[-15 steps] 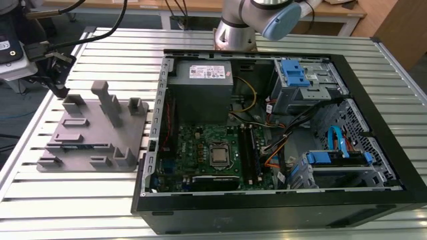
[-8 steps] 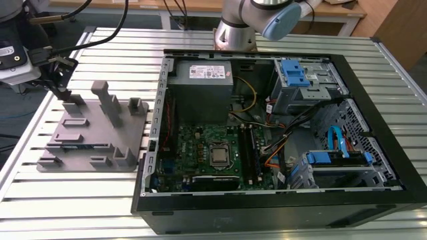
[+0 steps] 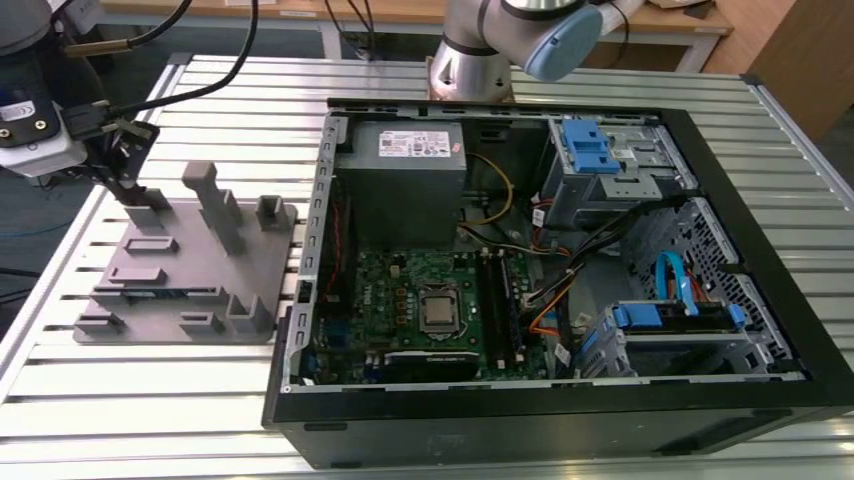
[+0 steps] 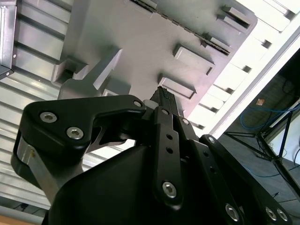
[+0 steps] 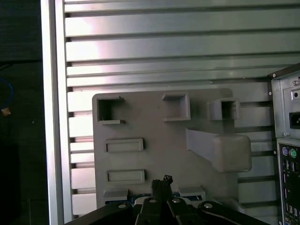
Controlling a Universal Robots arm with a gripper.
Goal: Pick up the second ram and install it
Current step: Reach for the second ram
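End effector [image 3: 132, 193] closed, above grey fixture [image 3: 267, 272], second ram [image 3: 160, 293] lying in it

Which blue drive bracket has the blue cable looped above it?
The lower blue bracket in the exterior view; the blue cable arcs over it, not the upper bracket.
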